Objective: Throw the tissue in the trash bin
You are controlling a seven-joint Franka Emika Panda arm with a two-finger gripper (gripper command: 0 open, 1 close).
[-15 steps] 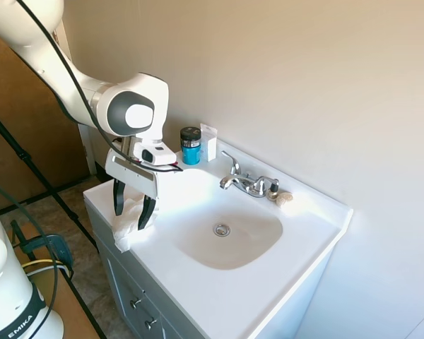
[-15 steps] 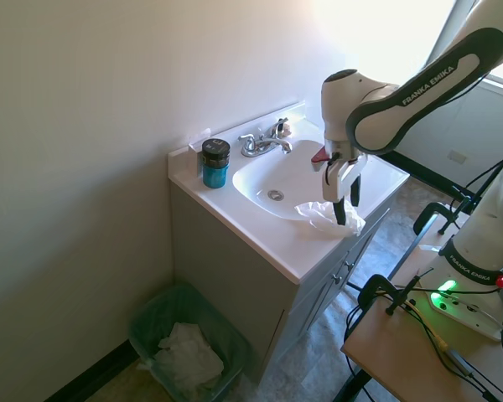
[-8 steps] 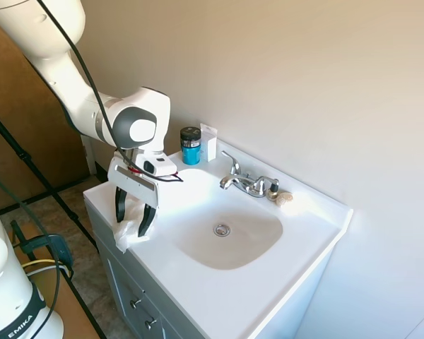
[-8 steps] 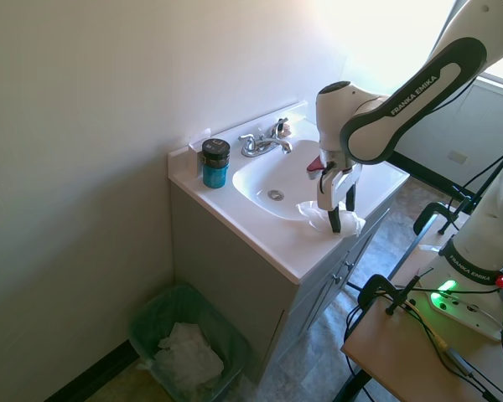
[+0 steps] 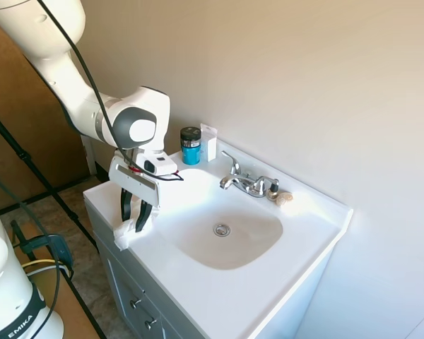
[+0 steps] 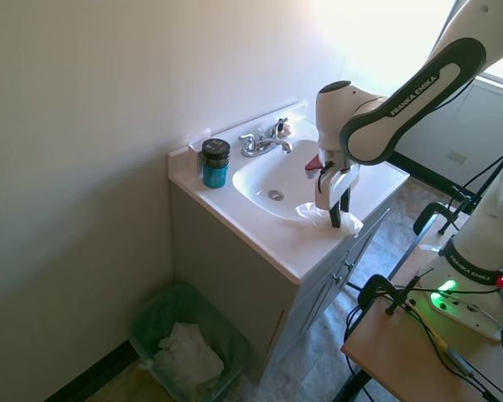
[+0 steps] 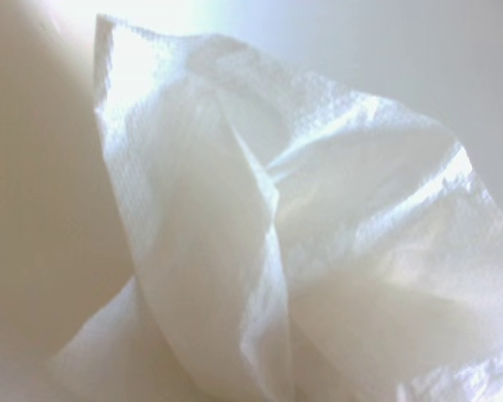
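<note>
- Gripper (image 5: pixel 135 215) points straight down at the front edge of the vanity top (image 5: pixel 198 282); black fingers (image 5: pixel 125 205) drawn in narrow, pinching the tissue (image 5: pixel 124 232) between them. Second ext. view: gripper (image 6: pixel 334 217) same story, fingers close together w/ white paper bunched at the tips.
- Tissue (image 6: pixel 323 218) sits on the counter strip between basin and front edge, crumpled; lower part touches the top, upper part rises up between the fingers. One corner hangs at/over the counter lip in first ext. view.
- Wrist view: tissue (image 7: pixel 268 251) fills nearly the whole frame, wrinkled folds, embossed texture visible, brightly lit; background blurred.
- Just beside: sink basin (image 5: pixel 261 244), oval, w/ metal drain (image 5: pixel 221 229) in the middle. Gripper is at the basin's rim, on the side away from the faucet.
- Faucet (image 5: pixel 244 181), chrome, at the back of the basin near the wall. Small beige lump (image 5: pixel 284 198) next to it on the counter.
- Blue jar w/ dark lid (image 5: pixel 191 145) in the back corner of the counter, white box (image 5: pixel 209 142) just beside it against the wall. Both well apart from the gripper.
- Trash bin (image 6: pixel 151 314) on the floor beside the cabinet, by the wall, below the jar-side end of the vanity; greenish liner, crumpled white paper (image 6: pixel 187 356) already inside. Well apart from tissue.
- Cabinet (image 5: pixel 138 304) under the counter, metal knobs on the front.
</note>
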